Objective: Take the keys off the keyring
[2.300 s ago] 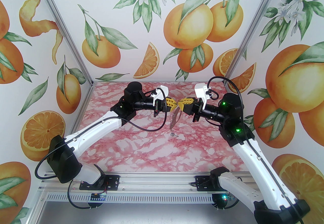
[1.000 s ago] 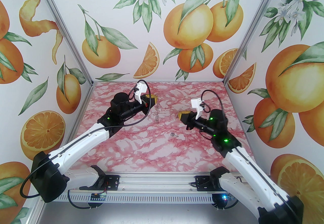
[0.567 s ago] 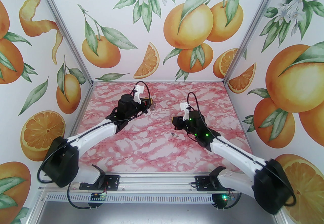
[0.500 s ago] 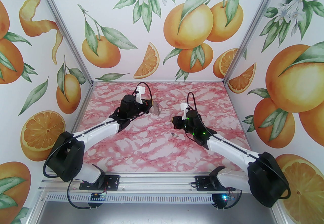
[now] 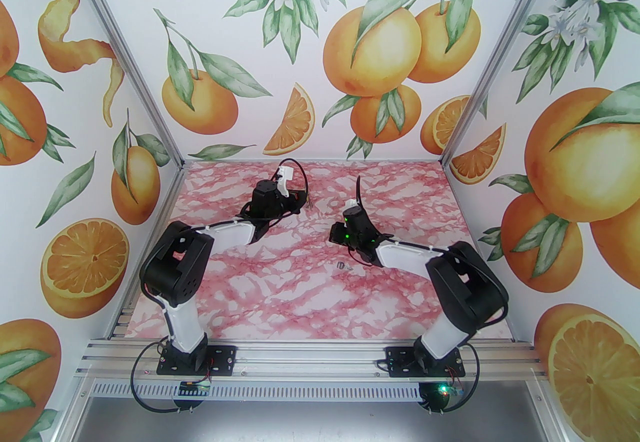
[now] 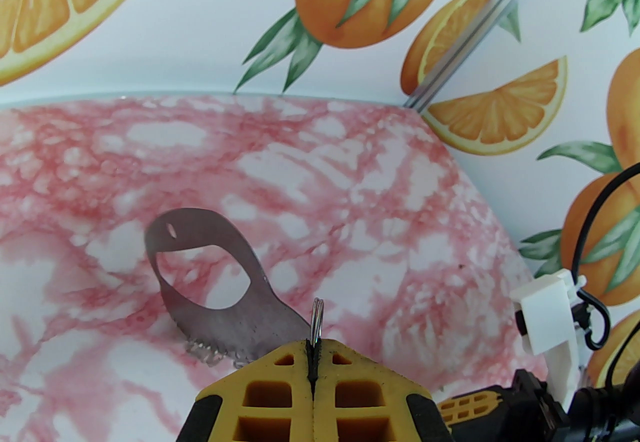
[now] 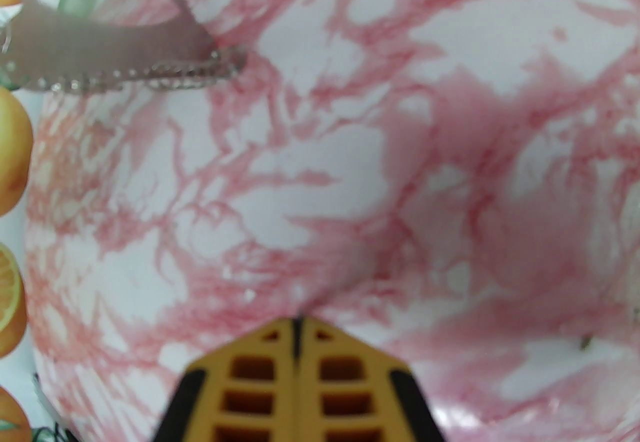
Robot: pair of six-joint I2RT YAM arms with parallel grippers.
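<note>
The keyring [image 6: 235,325] is a flat, dark grey loop of metal with a big egg-shaped hole in the middle and one tiny hole near its far end. A row of little silver rings [image 6: 215,354] runs along one edge. It is up off the pink marble table [image 5: 300,300], toward the back and a bit left of the middle. The left gripper [image 6: 314,347] has its two yellow fingers pressed tight together. They pinch one small silver ring [image 6: 318,316] at the near end of the keyring, and the loop sticks out to the left from there. From the left wrist you can see the pinch up close, and also the tiny hole. From the right wrist the keyring [image 7: 110,50] is blurry and sits in the top left corner, partly in front of the orange wall, and its row of rings shows along the whole edge. The right gripper [image 7: 297,325] is closed tight too, and I can see nothing between its fingers. From the top, the keyring [image 5: 310,202] is just a tiny speck at the tip of the left gripper [image 5: 301,197]. The right gripper [image 5: 334,232] is near it but apart. The top view also shows one small key [image 5: 343,265] lying alone on the table, in front of the right gripper.
</note>
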